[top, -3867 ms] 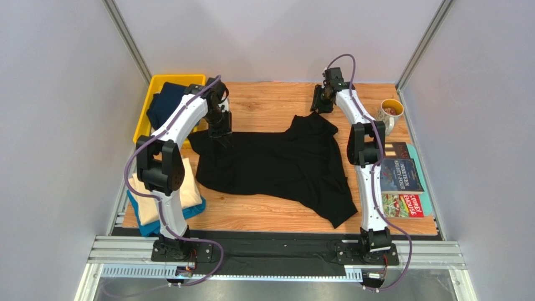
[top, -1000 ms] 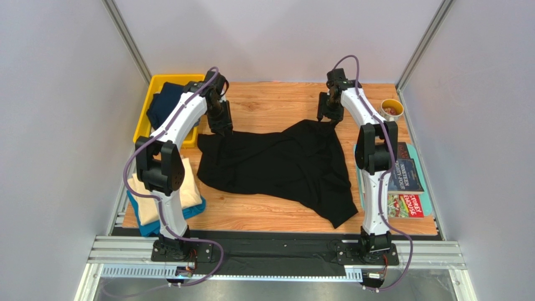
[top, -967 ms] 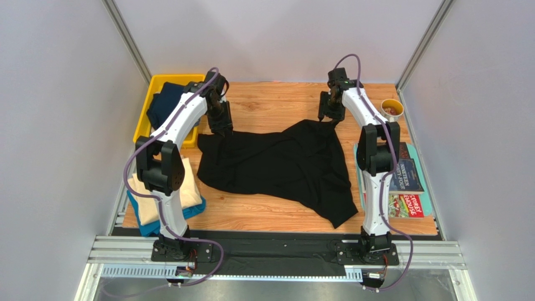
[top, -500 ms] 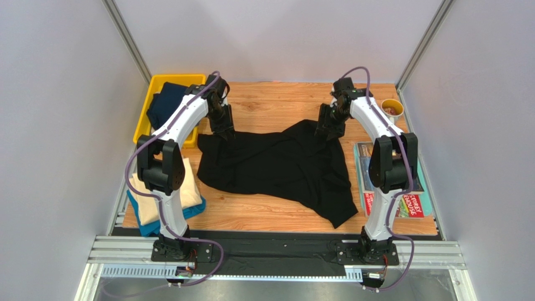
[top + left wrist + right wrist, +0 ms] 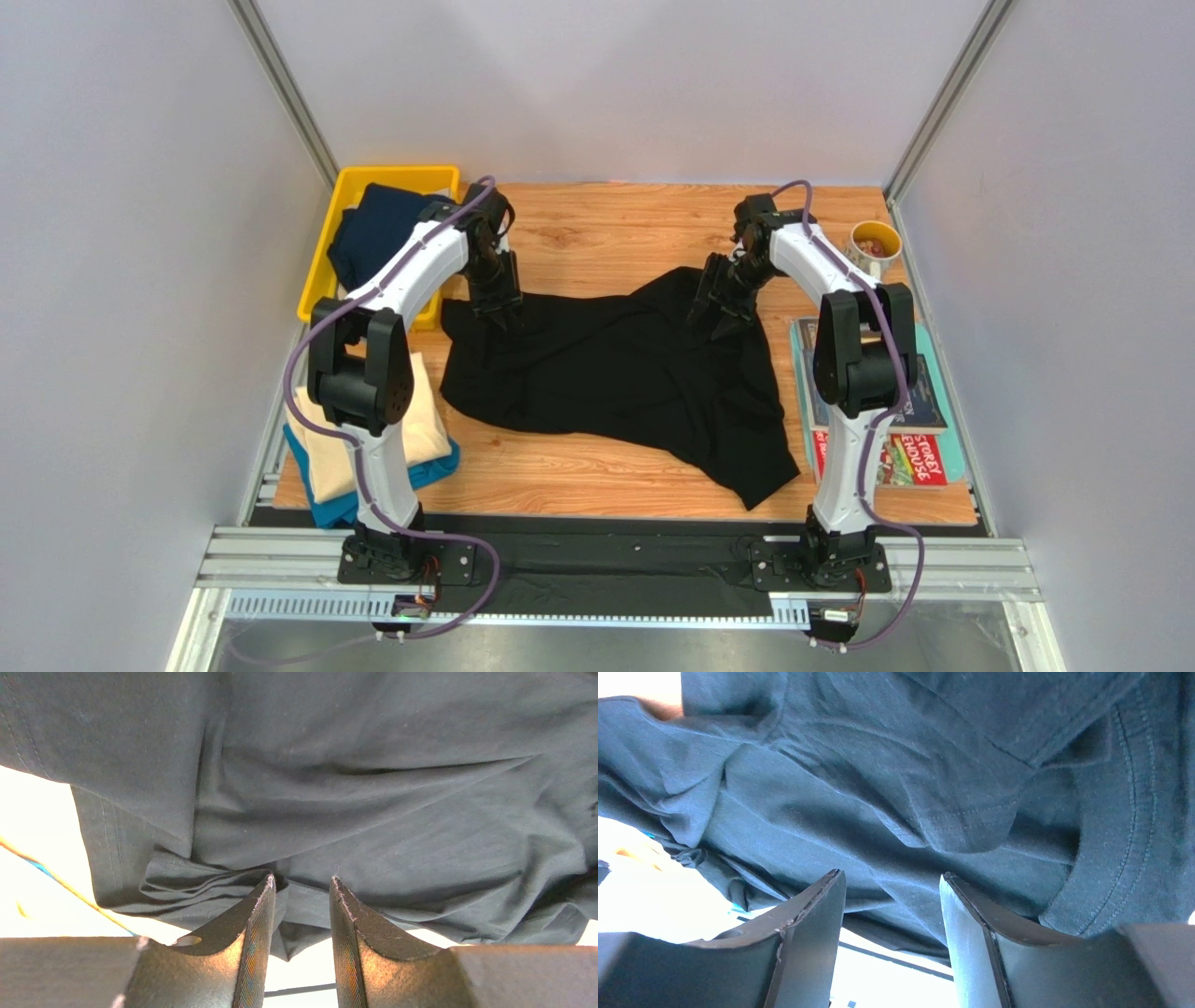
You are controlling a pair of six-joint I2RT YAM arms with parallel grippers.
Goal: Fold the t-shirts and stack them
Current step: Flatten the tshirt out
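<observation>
From above, we see the black t-shirt spread on the table, and both claws' tips are lost against its far edge. Left wrist: the left claw stands narrowly apart at a bunched fold. Right wrist: the right claw gapes wide over cloth, gripping nothing.

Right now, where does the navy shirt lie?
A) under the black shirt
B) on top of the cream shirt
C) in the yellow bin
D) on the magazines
C: the navy shirt lies bunched inside the yellow bin at the far left corner of the table, apart from the other shirts.
</observation>
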